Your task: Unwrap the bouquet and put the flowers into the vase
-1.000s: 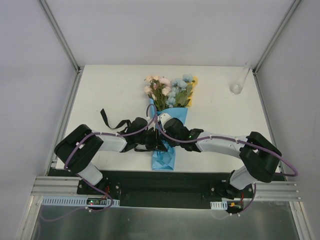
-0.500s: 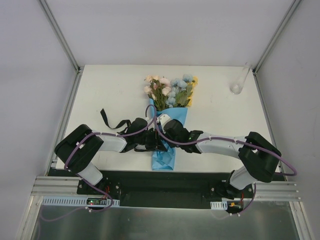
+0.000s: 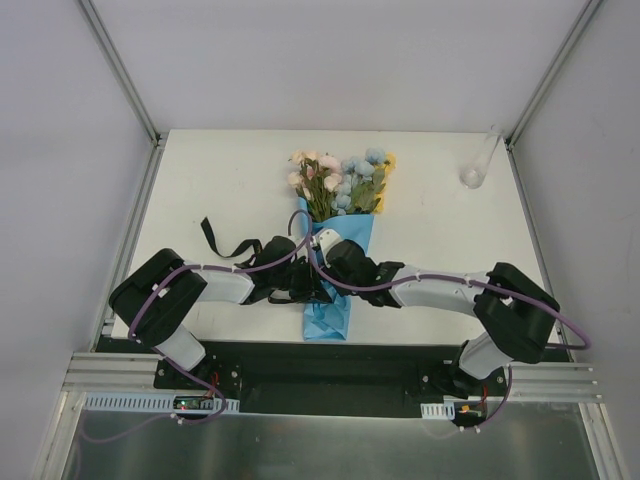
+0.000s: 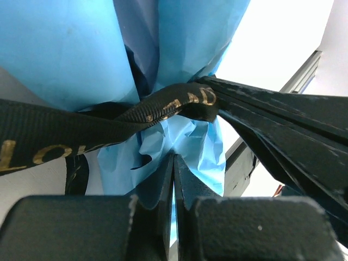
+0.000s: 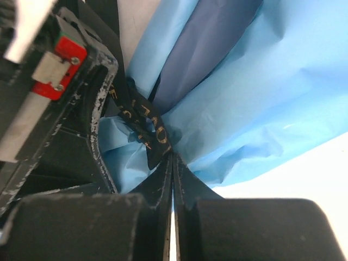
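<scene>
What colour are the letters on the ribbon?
Gold, printed on the black ribbon. The left wrist view shows them best.

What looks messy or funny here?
The black ribbon is half undone: one end straggles loose across the table left of the bouquet. The blue paper is crumpled at its waist.

The paper (image 3: 325, 315) is blue, the ribbon (image 4: 65, 128) black with gold lettering, flowers (image 3: 340, 180) pink and pale-blue.

white arms (image 3: 440, 290), black joints, purple cables (image 3: 215, 268) (scuffed black fingers (image 4: 152, 190)).
</scene>
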Robot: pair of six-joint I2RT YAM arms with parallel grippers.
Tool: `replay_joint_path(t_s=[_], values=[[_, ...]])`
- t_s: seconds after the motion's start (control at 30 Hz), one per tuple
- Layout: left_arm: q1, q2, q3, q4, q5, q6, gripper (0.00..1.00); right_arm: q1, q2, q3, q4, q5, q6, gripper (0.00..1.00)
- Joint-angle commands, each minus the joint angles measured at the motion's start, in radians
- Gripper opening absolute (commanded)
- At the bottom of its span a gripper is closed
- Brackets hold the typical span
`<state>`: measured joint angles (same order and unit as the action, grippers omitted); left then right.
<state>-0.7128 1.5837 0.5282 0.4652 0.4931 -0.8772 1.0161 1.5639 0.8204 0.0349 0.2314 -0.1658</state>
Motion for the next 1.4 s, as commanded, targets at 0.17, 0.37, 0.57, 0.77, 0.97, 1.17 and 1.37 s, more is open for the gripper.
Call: replay_joint_path(t_s=[0.17,0.37,0.57,0.77,0.97,1.17,1.37], values=[[0.012,0.019,0.007,-0.108,-0.105,0.015,0.00,0.012,-0.225,-0.110,0.134,0.183,0.159,0.01],[0.013,0.032,0.006,-0.109,-0.113,0.017,0.00,0.012,-0.335,-0.168,0.138,0.270,0.287,0.01],[0.013,0.015,-0.004,-0.114,-0.120,0.023,0.00,0.012,-0.438,-0.132,0.067,0.313,0.261,0.01],[0.016,-0.001,-0.008,-0.123,-0.131,0.033,0.00,0.009,-0.538,-0.054,-0.074,0.379,0.197,0.01],[0.018,-0.022,-0.010,-0.137,-0.145,0.052,0.00,-0.013,-0.617,0.071,-0.263,0.491,0.094,0.01],[0.022,-0.039,-0.013,-0.142,-0.162,0.058,0.00,-0.142,-0.665,0.247,-0.496,0.508,0.025,0.01],[0.033,-0.053,-0.016,-0.140,-0.163,0.064,0.00,-0.192,-0.795,0.383,-0.619,0.583,-0.050,0.01]])
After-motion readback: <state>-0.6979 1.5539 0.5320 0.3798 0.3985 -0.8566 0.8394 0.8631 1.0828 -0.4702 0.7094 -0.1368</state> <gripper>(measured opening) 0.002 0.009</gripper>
